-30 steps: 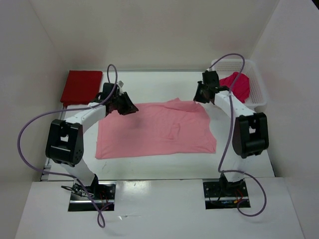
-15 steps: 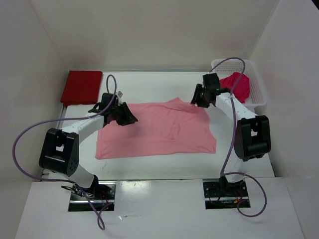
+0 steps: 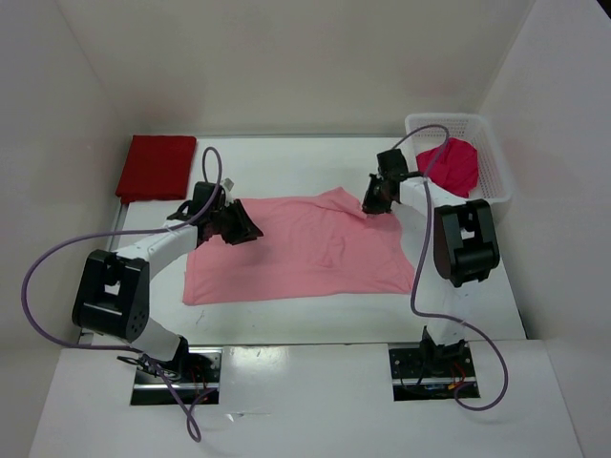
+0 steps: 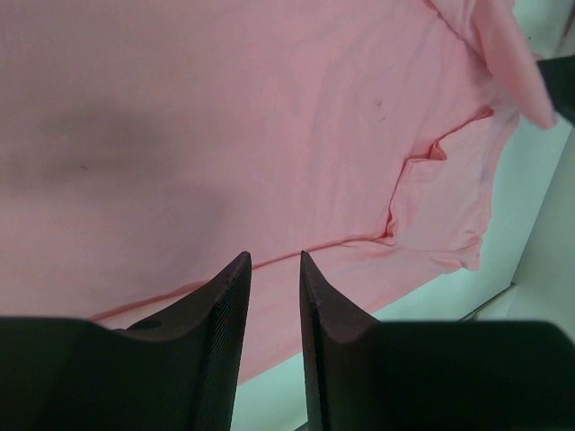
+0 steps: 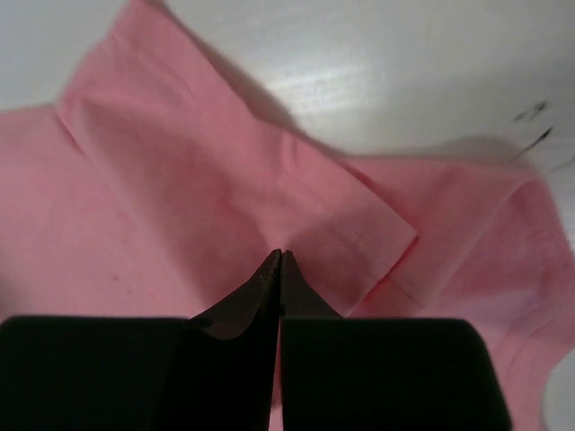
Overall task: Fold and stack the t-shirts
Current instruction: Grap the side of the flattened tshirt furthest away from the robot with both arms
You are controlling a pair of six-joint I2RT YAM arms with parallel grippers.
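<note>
1. The pink t-shirt (image 3: 301, 253) lies spread flat in the middle of the table. The dark red t-shirt (image 3: 156, 167) sits folded at the far left corner, and the magenta t-shirt (image 3: 453, 164) lies bunched in the basket (image 3: 496, 157).
2. The right gripper (image 5: 280, 262) is clenched tip to tip over a turned-up flap at the pink shirt's far right corner. I cannot tell whether it has nipped any cloth.
3. The left gripper (image 4: 272, 269) hangs over the shirt's far left corner, jaws slightly parted and grasping nothing.
4. Risk: if the right tips met on nothing, or on only 1 thin layer, a lift would likely slip and leave the flap rumpled.
5. Risk: with at most 1 corner held, a pull could drag the shirt askew and make a crooked fold.
6. Risk: the left jaws are so narrowly parted that they may skate over the flat cloth instead of catching its edge.
</note>
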